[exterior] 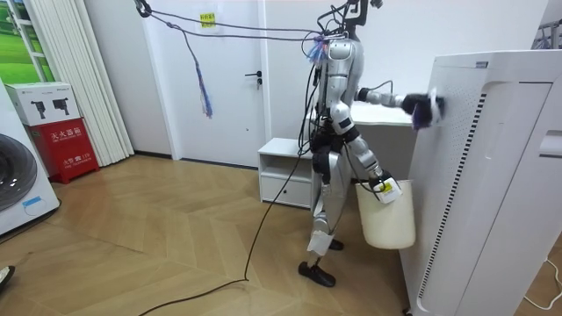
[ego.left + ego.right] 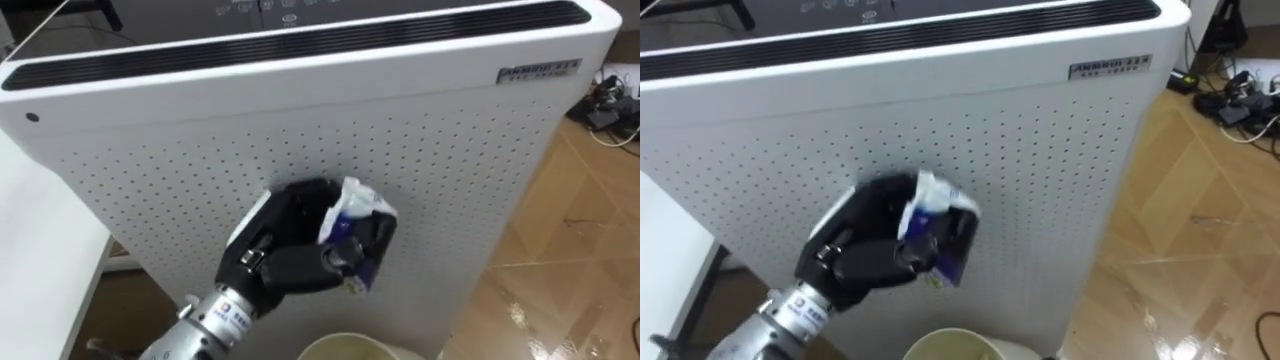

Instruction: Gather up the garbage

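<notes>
Left hand (image 2: pixel 285 252) is clamped round the crumpled white-and-blue plastic wrapper (image 2: pixel 355 210). It's held up in front of the tall white perforated air purifier (image 2: pixel 470 170), close to the front panel; can't tell if it touches. The robot stands facing the purifier. A cream plastic bucket (image 2: pixel 345 343) hangs below the wrapper, beside the purifier's lower front, carried low by the right hand (image 1: pixel 379 184); can't tell that hand's grip. My read: pick is done, and the wrapper sits high so it can come over the bucket mouth. Next move would be lower to the rim, then release. Risk: wrapper drops between bucket and purifier.
</notes>
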Available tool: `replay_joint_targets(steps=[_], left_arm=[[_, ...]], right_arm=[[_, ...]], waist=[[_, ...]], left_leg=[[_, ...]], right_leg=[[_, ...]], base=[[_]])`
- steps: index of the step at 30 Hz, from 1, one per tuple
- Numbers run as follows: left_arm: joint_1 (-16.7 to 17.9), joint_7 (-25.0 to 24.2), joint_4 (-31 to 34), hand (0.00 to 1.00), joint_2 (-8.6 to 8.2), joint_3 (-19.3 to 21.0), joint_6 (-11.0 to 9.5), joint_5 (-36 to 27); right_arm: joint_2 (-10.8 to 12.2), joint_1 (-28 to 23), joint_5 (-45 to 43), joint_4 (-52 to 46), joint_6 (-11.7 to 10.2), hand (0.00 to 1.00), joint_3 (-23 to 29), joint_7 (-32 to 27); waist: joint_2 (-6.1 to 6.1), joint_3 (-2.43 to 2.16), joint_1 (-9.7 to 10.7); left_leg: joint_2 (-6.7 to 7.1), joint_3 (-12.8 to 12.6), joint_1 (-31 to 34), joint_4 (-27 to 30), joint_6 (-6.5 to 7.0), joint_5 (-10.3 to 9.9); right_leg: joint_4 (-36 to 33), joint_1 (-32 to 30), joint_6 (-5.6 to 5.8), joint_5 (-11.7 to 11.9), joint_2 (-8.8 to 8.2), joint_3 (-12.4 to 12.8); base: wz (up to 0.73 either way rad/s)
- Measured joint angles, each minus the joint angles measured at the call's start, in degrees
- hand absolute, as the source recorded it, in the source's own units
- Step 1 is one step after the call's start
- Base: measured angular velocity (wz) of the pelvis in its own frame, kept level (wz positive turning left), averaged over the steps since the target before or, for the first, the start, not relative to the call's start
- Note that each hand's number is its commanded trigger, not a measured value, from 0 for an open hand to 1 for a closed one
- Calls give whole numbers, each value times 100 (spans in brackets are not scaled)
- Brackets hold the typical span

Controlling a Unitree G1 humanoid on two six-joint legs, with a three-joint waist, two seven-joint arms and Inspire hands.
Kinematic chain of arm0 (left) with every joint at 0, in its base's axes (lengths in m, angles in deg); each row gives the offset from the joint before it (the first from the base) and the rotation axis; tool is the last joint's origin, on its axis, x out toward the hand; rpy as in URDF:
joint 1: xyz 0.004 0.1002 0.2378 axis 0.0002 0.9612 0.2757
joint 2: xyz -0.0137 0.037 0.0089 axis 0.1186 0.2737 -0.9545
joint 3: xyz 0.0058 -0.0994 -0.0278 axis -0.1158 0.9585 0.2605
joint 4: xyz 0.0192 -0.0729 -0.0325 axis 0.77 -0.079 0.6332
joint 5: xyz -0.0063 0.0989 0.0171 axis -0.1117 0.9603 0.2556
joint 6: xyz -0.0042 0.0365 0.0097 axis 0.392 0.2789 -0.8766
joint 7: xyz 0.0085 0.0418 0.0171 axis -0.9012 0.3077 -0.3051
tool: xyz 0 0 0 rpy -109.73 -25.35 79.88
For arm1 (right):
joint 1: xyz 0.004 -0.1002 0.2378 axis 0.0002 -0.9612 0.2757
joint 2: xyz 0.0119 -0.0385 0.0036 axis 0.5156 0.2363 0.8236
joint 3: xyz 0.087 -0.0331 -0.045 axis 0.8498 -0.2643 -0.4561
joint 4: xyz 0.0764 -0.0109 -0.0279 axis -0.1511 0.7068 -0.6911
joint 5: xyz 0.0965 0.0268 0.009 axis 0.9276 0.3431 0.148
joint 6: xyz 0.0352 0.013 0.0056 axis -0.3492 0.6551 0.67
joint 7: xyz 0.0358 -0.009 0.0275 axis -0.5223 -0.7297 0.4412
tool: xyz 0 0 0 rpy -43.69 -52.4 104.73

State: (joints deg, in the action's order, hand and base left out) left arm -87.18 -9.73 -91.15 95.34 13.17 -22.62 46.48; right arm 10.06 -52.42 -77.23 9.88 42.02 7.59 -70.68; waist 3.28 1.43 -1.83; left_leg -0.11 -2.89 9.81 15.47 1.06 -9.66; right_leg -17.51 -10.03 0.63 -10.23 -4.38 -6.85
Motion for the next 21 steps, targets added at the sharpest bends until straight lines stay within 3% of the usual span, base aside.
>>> replay_joint_targets(steps=[6, 13, 18, 21], left_arm=[[5, 0, -1373, 100, -105, -416, -19, 436], [-136, -2, -2714, 100, -373, -682, -143, 614], [-232, -11, -3305, 100, -459, -750, -140, 831], [-344, -61, -3636, 100, -496, -797, -141, 931]], right_arm=[[51, 180, -3, 185, -1, 100, -11, 41], [257, 733, 11, 877, -48, 100, -10, 84], [273, 979, 9, 884, -48, 100, -7, 93], [291, 1077, 9, 916, -60, 100, -8, 95]], waist=[[-15, 13, 15], [-130, 89, 22], [-209, 138, -5], [-215, 143, -9]], left_leg=[[2, -23, 566, 238, 4, 3], [6, -11, 1108, 496, 10, 8], [5, -36, 1461, 639, 15, 11], [6, -34, 1513, 645, 19, 13]], right_leg=[[-300, -582, -28, -23, -96, -125], [-567, -1136, -61, -67, -136, -139], [-739, -1506, -68, -65, -153, -122], [-729, -1550, -68, -65, -155, -129]], base=[[2], [2], [0], [0]])
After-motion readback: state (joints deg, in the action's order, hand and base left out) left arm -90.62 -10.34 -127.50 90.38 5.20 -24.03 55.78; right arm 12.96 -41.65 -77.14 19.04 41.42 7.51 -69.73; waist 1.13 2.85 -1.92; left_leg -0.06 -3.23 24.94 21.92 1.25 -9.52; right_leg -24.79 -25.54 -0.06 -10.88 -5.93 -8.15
